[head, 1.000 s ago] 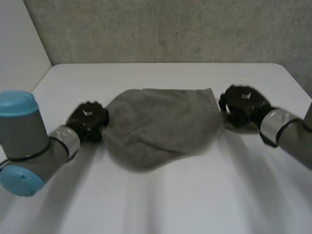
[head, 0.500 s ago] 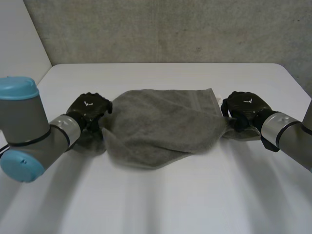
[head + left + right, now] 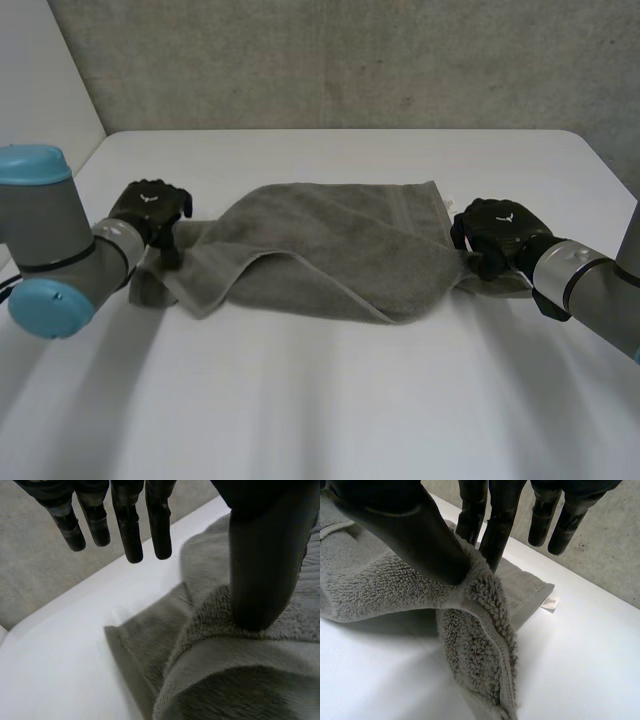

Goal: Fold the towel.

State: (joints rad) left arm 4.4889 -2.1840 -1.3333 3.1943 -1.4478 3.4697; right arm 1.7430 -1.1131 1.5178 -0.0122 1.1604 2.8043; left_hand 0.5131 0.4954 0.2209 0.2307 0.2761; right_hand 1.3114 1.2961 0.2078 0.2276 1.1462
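Overhead, the grey towel lies across the middle of the white table, partly folded, with one layer doubled over toward its left end. The left hand sits at the towel's left end and the right hand at its right end.

In the left wrist view, the left hand has its fingers straight and spread, clear of the cloth, with bare table beyond them. The thumb tip alone rests on a raised fold of the towel, so nothing is gripped.

In the right wrist view, the right hand pinches a ridge of the towel between its thumb and some of its fingers, while the rest are straight and free. A small white label lies on the table just beside the towel's corner.
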